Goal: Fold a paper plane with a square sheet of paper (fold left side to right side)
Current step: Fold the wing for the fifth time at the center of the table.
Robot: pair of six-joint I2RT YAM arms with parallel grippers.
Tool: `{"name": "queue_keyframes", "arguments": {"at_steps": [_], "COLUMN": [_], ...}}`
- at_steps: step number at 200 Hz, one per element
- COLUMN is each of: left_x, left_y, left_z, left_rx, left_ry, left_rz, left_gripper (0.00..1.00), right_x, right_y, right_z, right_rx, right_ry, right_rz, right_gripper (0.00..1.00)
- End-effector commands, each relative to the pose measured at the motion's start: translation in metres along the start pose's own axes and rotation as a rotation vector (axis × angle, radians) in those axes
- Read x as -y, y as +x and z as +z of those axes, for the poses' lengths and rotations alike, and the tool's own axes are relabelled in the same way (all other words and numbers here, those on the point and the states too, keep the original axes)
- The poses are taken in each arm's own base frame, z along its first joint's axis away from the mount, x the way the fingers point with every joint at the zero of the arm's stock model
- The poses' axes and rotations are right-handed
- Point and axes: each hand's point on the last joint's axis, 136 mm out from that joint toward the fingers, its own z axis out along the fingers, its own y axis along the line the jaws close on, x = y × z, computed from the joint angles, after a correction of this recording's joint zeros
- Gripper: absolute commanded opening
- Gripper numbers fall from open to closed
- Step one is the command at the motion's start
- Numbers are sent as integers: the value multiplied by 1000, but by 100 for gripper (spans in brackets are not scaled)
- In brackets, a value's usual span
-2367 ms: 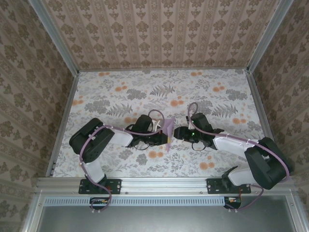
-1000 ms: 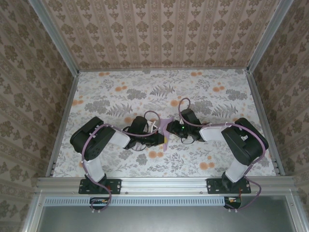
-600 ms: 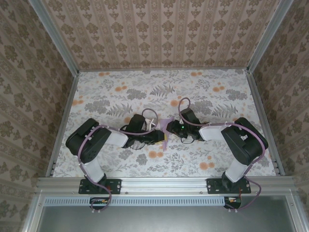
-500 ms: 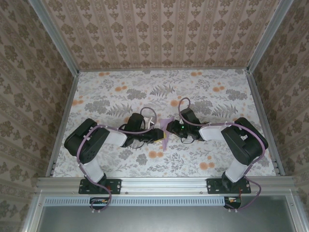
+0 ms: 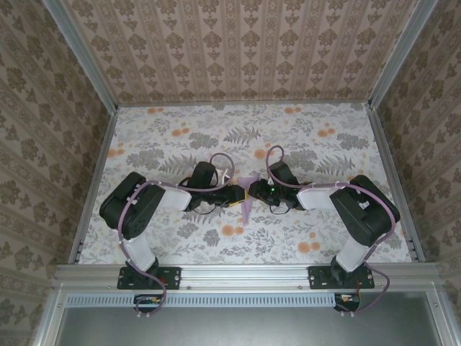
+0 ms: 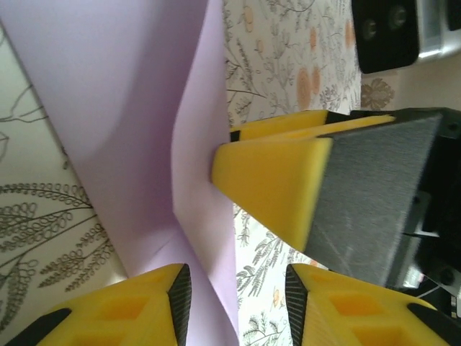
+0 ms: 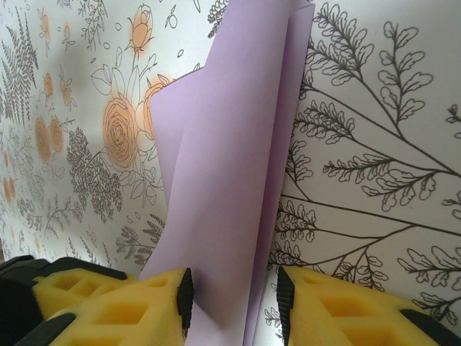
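Two sets of yellow jaws are facing each other across the paper plane [image 7: 223, 144], both standing partly apart at a narrow gap. On its own wrist camera, the right gripper [image 7: 234, 282] is straddling the pale lilac sheet, which is running toward 12 o'clock from between its jaws. A sliver of tablecloth [image 7: 374, 180] is showing beside the 3 o'clock jaw, so it seems to be bracketing the paper rather than pinching it. On the other wrist camera, the left gripper [image 6: 238, 280] is likewise straddling a lower edge of the paper without clamping it. One of the right arm's fingertips [image 6: 266, 180] is touching the paper's edge from 3 o'clock. From above, the paper is sitting slightly raised at the middle of the flower-printed tablecloth, tapering toward 6 o'clock. The left arm is reaching in from 9 o'clock and the right arm from 3 o'clock. The step in hand appears to be carrying the left side over onto the right. Doing it well is probably calling for the right jaws to pin the centre crease. The left jaws would be closing on the free left edge only, sweeping it low from 9 toward 3 o'clock and matching edge to edge before pressing. Thin paper is likely to buckle or slide if both grippers are pulling at once.
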Motion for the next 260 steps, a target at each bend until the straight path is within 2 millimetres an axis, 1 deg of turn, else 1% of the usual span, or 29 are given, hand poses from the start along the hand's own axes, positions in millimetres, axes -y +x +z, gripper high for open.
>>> {"name": "queue_keyframes", "arguments": {"at_steps": [1,13,30,44,74,89,130,154,204,260], "left_x": [-4,-5,-4,-3,-8,-11,-16,-17,-22,-24], "left_y": [-3,-4,-7,-10,-12,-12,-12,-13,-14,-15], "left_z": [4,5,6,7,7,4,-1,-1,-1,-2], "left_rx": [-21,-22,-19,-18,-17,-16,-26,-36,-40,-38], "left_ry": [-7,-6,0,4,-16,-27,-42,-43,-54,-56], "left_rz": [11,11,16,22,28,35,71,95,99,96], "left_gripper": [40,39,34,27,6,0,0,0,0,0], "right_x": [29,29,29,29,26,19,-2,-12,-23,-26], "right_y": [18,18,19,19,18,14,-8,-15,-17,-18], "right_z": [13,12,12,13,12,7,-15,-22,-15,-5], "right_rx": [-57,-56,-59,-62,-59,-50,-2,3,-13,-27], "right_ry": [99,99,99,97,87,70,32,18,-29,-46], "right_rz": [24,24,25,25,23,18,-8,-11,24,34], "right_gripper": [39,39,39,39,39,40,43,46,48,49]}}
